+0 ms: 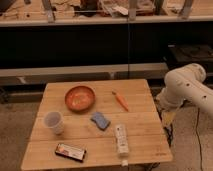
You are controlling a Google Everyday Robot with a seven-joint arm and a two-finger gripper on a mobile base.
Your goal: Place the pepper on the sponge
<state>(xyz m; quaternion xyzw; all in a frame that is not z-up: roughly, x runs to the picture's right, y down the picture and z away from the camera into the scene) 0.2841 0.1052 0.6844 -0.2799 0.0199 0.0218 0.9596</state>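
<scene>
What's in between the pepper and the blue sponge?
Nothing, just bare table between pepper and sponge, in the camera view. The gripper hangs beside the table's right edge.

A single camera looks down and forward at the desk (145, 125) from a raised spot off its near edge. It is close enough that the whole top fills the lower half of the view. It faces the dark shelving (75, 45) behind the desk. The white arm (187, 85) enters from the right, and the gripper (168, 117) hangs just beside the desk's right edge.
</scene>
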